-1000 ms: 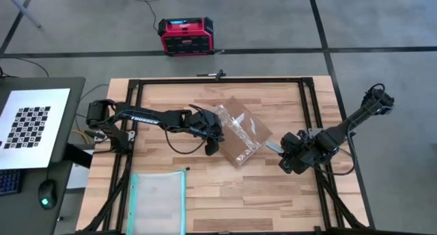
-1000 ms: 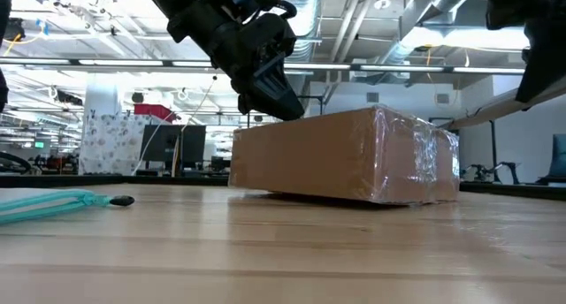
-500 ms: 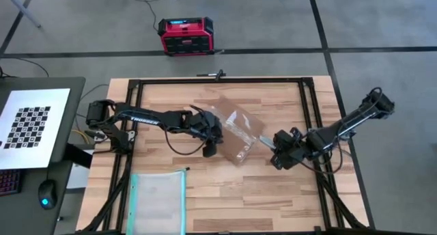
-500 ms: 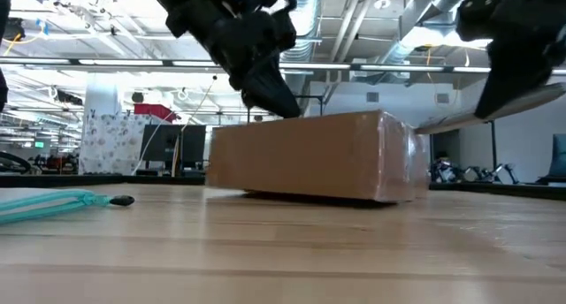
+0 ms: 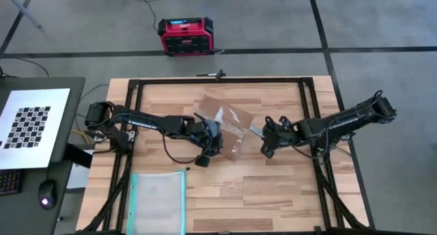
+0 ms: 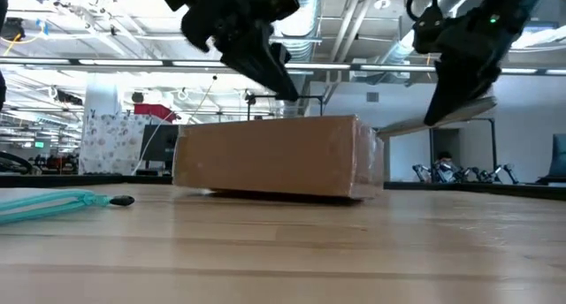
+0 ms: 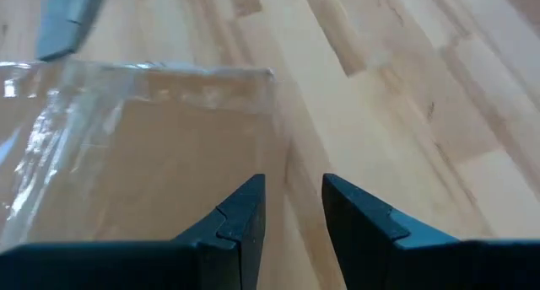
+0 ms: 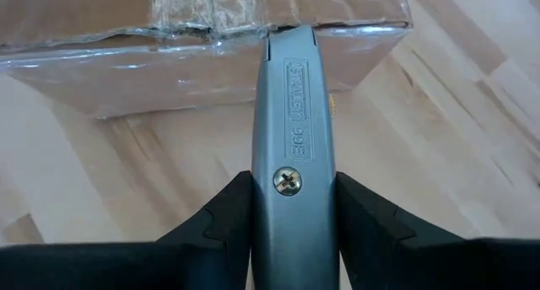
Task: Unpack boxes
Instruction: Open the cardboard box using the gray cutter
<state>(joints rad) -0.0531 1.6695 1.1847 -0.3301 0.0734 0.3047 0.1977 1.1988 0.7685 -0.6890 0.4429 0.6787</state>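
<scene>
One brown cardboard box [image 5: 229, 128] sits near the middle of the wooden table [image 5: 273, 194], wrapped in shiny clear tape, flaps down. Both arms crowd it from either side. The left gripper [image 5: 213, 141] hangs over the box's left edge; in its wrist view the two dark fingers [image 7: 240, 218] stand a little apart with nothing between them, over the bare wood beside the box. The right gripper [image 5: 268, 141] comes in from the other side, fingers pinching a grey utility knife [image 8: 293, 155] whose nose meets the upper edge of the box's end wall, right at the tape seam.

Around them: one clear pouch with teal edging [image 5: 158, 202] lies flat at the front left of the table, well apart from the box. One red and black case [image 5: 185, 35] stands on the floor beyond the far edge. A checkerboard card [image 5: 29, 126] lies on a side desk to the left, with a mouse [image 5: 45, 193] below it.

From the low view the left arm's bulk hangs above the box, and the pouch is cut off at the frame edge. The tape glare blurs the box's top seam, so I can't say whether it's cut. Whether the blade itself is out, I can't tell
</scene>
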